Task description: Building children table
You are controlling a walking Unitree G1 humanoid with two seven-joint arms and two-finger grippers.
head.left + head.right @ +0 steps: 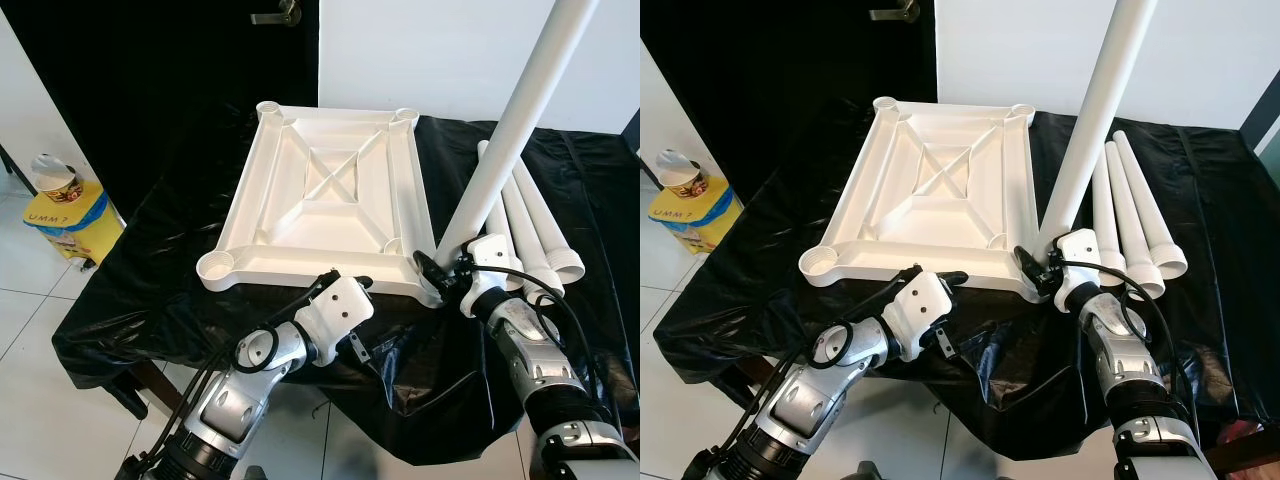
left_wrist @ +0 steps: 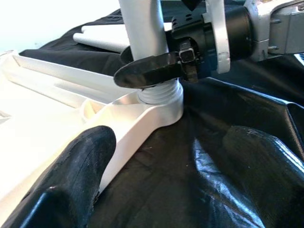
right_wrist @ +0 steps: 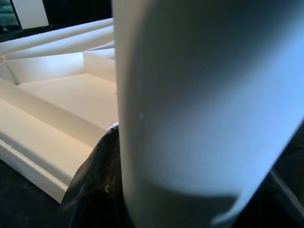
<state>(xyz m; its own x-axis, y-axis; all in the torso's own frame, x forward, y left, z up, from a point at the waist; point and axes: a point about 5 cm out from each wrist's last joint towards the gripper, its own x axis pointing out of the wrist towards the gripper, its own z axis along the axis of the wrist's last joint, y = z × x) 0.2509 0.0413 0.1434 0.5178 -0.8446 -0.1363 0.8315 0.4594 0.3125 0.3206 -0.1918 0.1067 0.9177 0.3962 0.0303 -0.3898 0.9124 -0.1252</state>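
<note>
Right tool (image 1: 440,268) is clamping the leaning table leg (image 1: 505,135), seating its thread in the tabletop's (image 1: 325,195) near-right corner socket; getting it vertical should prevent cross-threading.

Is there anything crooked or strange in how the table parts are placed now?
The white leg held by the right gripper leans instead of standing straight. Its threaded end sits in the near right corner socket of the upturned tabletop. Three more legs lie orderly on the black sheet. Nothing looks damaged.

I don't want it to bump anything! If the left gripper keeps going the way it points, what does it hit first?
Probably the right gripper or the leg it holds: the left gripper points along the near edge of the white tabletop towards them.
</note>
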